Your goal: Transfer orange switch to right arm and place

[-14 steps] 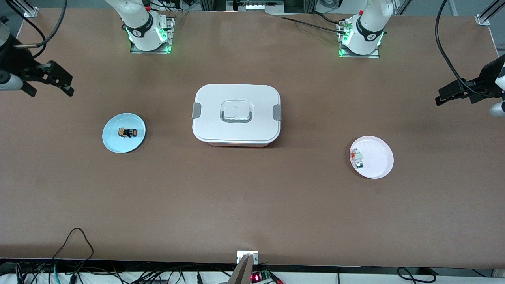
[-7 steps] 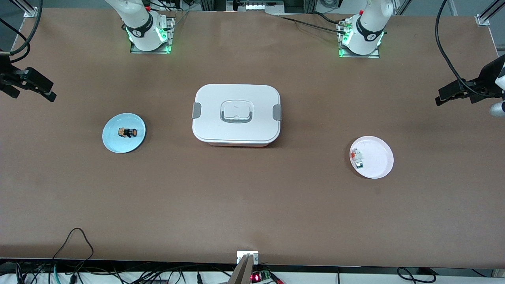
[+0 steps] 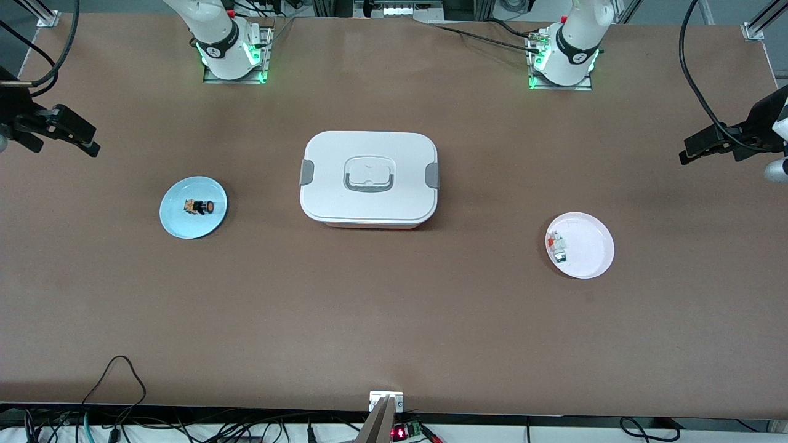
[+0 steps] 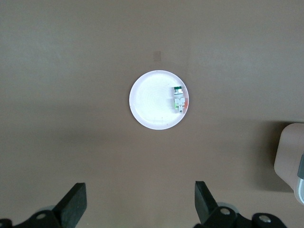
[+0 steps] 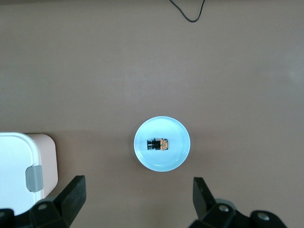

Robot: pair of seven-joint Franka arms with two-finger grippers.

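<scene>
Orange switch (image 3: 201, 207) lying on blue plate (image 3: 175, 221), right arm's end | likely light, rigid, rolls; pinch black barrel | left gripper (image 3: 708, 146), right gripper (image 3: 64, 136): jaws spread, empty, aloft.

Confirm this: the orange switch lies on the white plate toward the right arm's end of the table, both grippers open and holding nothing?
Not quite. The orange switch lies on the light blue plate, as the front and right wrist views show. The white plate holds the small white, red and green parts. The left gripper and right gripper are open and empty.
</scene>
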